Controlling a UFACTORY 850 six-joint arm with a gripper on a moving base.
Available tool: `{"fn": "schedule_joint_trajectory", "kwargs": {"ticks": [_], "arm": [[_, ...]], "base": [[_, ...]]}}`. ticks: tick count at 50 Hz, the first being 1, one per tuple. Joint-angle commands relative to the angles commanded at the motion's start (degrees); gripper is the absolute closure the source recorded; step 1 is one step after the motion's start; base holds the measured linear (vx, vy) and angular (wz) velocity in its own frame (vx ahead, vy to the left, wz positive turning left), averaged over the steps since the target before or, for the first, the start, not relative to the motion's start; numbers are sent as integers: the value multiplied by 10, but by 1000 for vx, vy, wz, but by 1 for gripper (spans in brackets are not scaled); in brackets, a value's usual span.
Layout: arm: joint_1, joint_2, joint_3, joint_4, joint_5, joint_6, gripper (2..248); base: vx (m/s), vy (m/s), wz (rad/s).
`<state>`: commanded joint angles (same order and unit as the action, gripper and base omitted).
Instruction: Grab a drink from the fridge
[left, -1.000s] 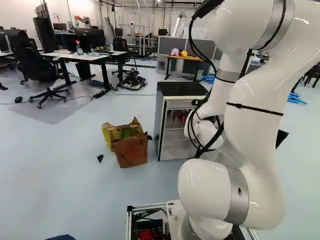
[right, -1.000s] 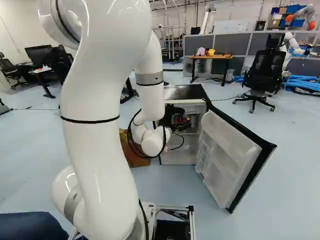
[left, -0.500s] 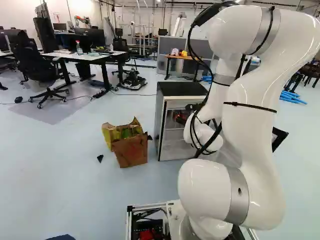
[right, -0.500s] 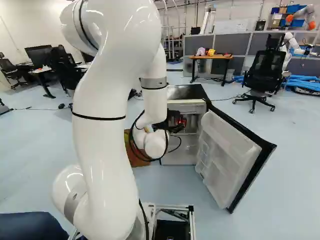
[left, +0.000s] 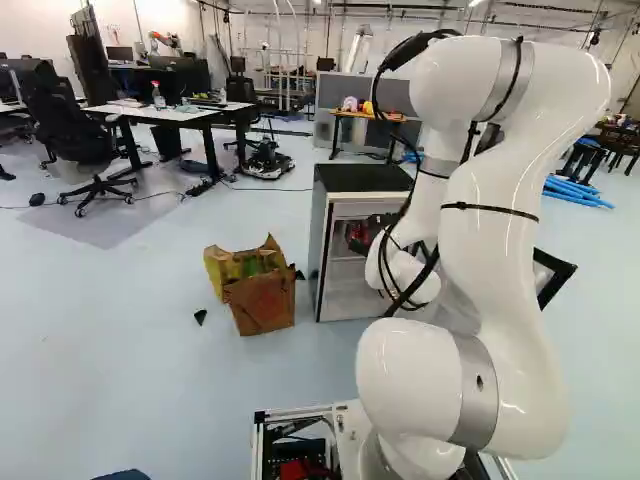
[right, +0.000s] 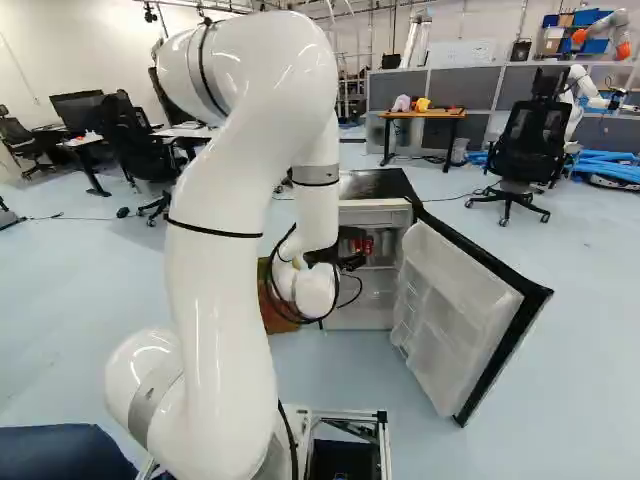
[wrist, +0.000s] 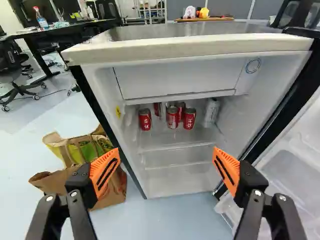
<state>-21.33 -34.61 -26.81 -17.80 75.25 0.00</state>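
Wrist view: gripper found with its two fingers spread wide, orange pads well apart, holding nothing. Ahead of it stands the fridge, its door open. Drinks noted inside: several red cans upright on the top shelf, below a white compartment, with a silver can on the door side. Paper bags sit beside the fridge, opposite the door.
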Motion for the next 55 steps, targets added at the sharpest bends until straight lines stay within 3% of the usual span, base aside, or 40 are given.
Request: {"fn": "schedule_joint_trajectory", "kwargs": {"ticks": [55], "arm": [[-7, -153, -130, -15, 12, 0, 3]], "base": [[0, 0, 0]]}}
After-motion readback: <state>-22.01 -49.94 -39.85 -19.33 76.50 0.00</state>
